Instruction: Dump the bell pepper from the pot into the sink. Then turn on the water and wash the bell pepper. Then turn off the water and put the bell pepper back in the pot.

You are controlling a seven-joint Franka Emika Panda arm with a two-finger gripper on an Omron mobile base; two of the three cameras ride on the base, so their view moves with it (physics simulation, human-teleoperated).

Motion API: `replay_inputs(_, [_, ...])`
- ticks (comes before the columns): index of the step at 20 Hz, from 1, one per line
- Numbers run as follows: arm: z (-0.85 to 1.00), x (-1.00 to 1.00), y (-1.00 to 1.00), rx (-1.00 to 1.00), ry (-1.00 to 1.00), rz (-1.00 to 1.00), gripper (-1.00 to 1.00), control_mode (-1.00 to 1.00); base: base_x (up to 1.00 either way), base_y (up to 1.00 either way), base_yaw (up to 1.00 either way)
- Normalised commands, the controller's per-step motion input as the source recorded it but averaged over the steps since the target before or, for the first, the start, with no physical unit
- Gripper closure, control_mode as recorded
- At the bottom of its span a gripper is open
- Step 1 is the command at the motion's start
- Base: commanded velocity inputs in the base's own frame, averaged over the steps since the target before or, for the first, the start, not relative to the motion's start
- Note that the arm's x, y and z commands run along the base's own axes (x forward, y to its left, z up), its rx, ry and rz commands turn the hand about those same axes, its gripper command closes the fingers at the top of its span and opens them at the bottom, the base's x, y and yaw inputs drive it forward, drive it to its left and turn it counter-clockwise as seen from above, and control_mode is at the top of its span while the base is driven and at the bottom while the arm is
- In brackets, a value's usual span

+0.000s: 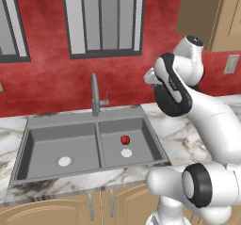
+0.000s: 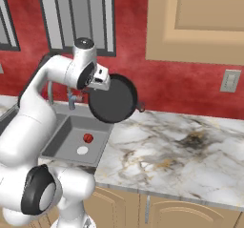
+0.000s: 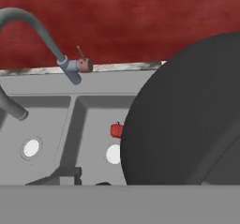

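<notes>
Pincer (image 2: 108, 85), item one: clamped on the rim of the pot (image 2: 113, 99), holding it aloft and tipped on edge above the counter corner at the sink's right side, the round black face turned toward the right base camera. Item two, bell pepper (image 1: 124, 140): out of the pot, resting on the floor of the right basin of the sink (image 1: 34, 123), just at 12 o'clock from that basin's pale drain (image 1: 126, 153). Item three, faucet (image 1: 95, 95): standing at 12 o'clock of the divider, no water seen running. Risks, as judged: the tilted pot may slip from an edge grip if swung fast, or clip the faucet or sink rim on the way to being set down; the round pepper could roll once water hits it. View notes: left base view gives both basins and both drains but hides part of the pot behind the arm; right base view shows pot and grip; hand view shows the faucet's small lever (image 3: 82, 59), with the pot covering part of the pepper.
</notes>
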Motion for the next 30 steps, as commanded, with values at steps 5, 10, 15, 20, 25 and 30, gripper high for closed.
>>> replay_inputs(5, [-0.22,0.0,-0.36,-0.01,0.18,0.0,1.0,-1.0,0.0,0.0,0.0])
replay_inputs(10, [-0.46,0.0,-0.37,0.0,0.07,0.0,1.0,-1.0,0.0,0.0,0.0])
replay_inputs(15, [-0.83,0.0,-0.25,0.0,0.06,-0.01,1.0,-1.0,0.0,0.0,0.0])
replay_inputs(20, [-0.84,0.0,-0.16,0.0,0.06,-0.01,1.0,-1.0,0.0,0.0,0.0])
replay_inputs(25, [-0.66,0.0,-0.09,-0.05,0.05,-0.04,1.0,-1.0,0.0,0.0,0.0])
replay_inputs(30, [-0.51,0.0,-0.04,-0.1,0.05,-0.06,1.0,-1.0,0.0,0.0,0.0])
